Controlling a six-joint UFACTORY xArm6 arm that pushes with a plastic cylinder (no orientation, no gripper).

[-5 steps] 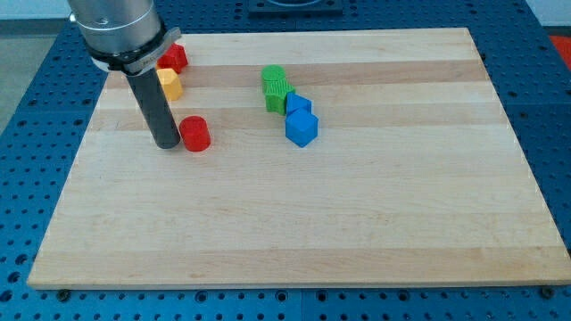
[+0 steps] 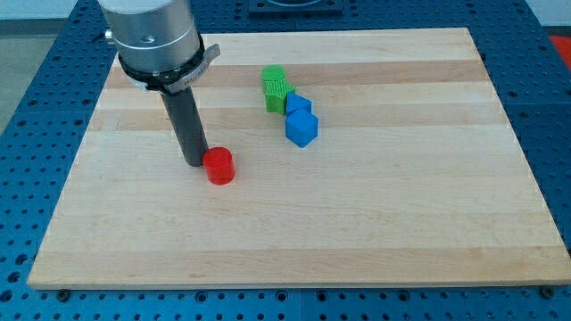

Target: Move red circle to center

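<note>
My tip [image 2: 194, 163] presses against the view's left side of the red circular block [image 2: 219, 167]; the rod has no jaws and grips nothing.

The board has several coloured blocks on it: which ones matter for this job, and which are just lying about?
Part of the job:
- red circle
- my tip, touching the red circle's left side
- board, whose center is the goal

Just lying about:
- green block
- two blue blocks, right of the green block
</note>
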